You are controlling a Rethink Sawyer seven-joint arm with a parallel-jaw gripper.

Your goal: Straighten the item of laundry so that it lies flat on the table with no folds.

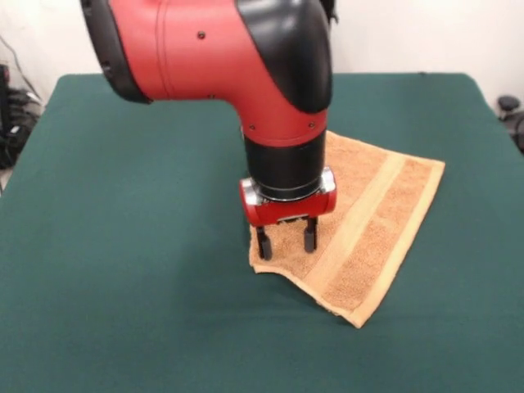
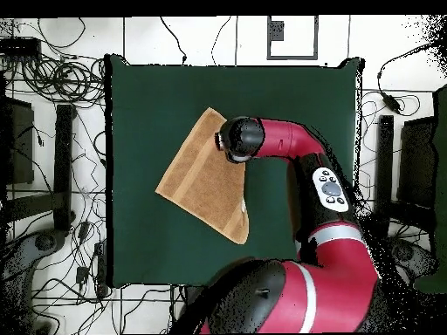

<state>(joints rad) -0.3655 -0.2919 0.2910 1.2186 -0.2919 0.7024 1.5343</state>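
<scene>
The tan-orange towel point(image 1: 372, 225) lies on the dark green table point(image 1: 123, 262), right of centre in the front view, with a paler woven band running along it. Its near edge looks thick and slightly raised, as if doubled over. My gripper point(image 1: 286, 244) points straight down over the towel's left corner. Its two black fingers point(image 1: 264, 243) are apart, with the tips at or just above the cloth and nothing between them. In the overhead view the towel point(image 2: 199, 179) is a slanted four-sided shape on the table point(image 2: 297, 96), and the arm's wrist point(image 2: 239, 139) covers the gripper and the towel's edge there.
The red and black arm point(image 1: 246, 57) fills the top middle of the front view and hides the towel's far left part. Around the table on the floor are cables point(image 2: 52, 78) and dark equipment point(image 2: 17, 140).
</scene>
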